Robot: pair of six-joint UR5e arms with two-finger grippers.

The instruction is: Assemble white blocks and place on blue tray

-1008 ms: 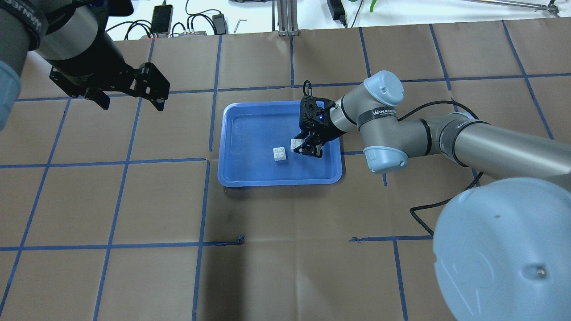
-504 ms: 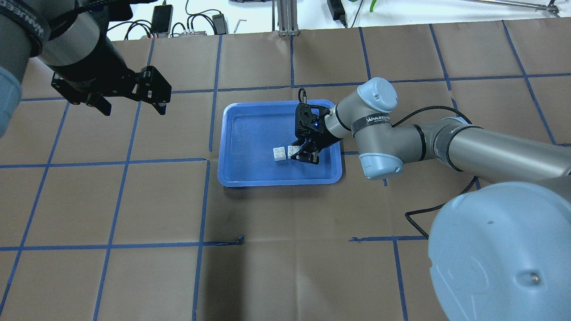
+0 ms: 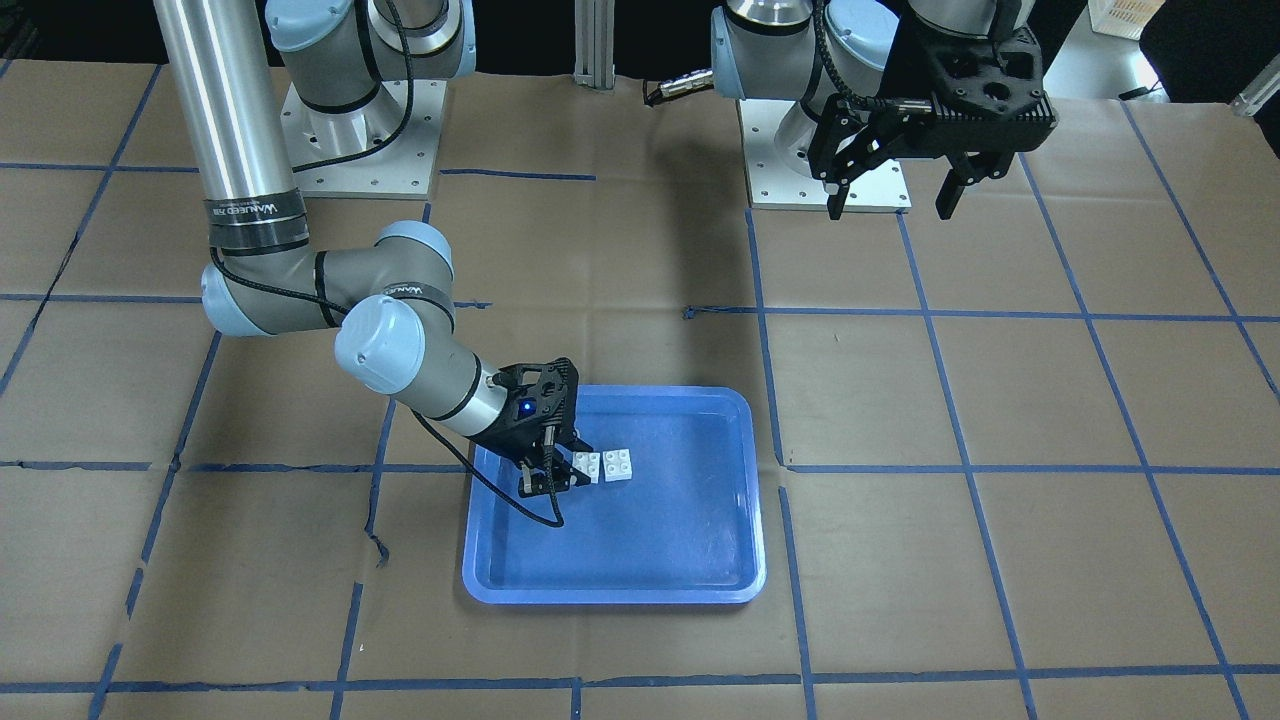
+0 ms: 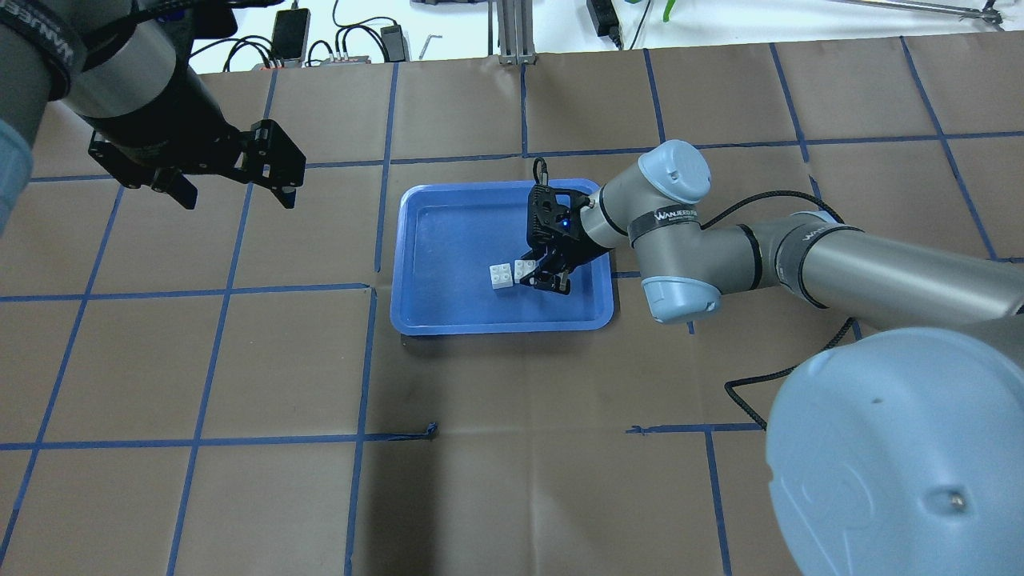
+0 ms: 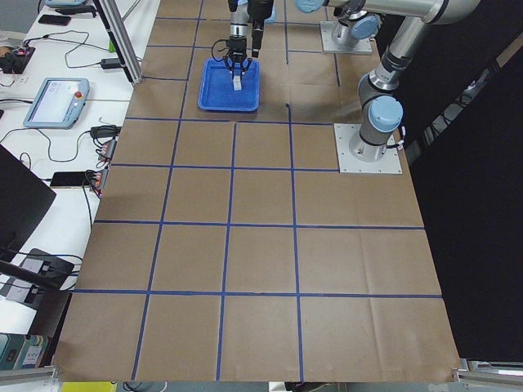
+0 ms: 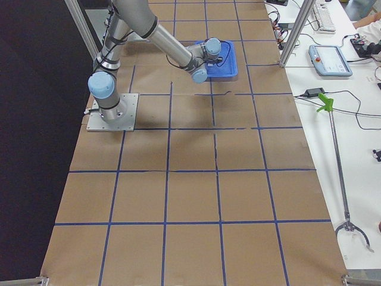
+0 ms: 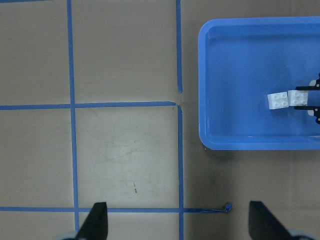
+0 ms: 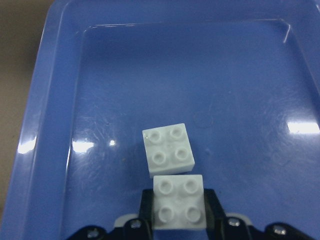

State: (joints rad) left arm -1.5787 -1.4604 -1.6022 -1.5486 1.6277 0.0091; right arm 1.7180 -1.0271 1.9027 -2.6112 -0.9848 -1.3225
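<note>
The blue tray [image 4: 448, 232] lies mid-table. One white block [image 4: 502, 276] lies loose on its floor. My right gripper [image 4: 536, 277] is shut on the second white block [image 4: 526, 267] and holds it low, right beside the loose one. In the right wrist view the held block [image 8: 178, 202] sits between the fingers, its edge against the loose block [image 8: 168, 150]. Both show in the front view, held [image 3: 586, 466] and loose [image 3: 617, 464]. My left gripper [image 4: 236, 196] is open and empty, high over the table left of the tray.
Brown paper with blue tape lines covers the table. The left wrist view looks down on the tray's rim [image 7: 205, 125] and a torn tape end [image 7: 228, 206]. Cables and devices lie along the far edge [image 4: 320, 44].
My right gripper has carried its white block leftward and down until it sits against the loose block. My left arm has shifted slightly and stays open.
</note>
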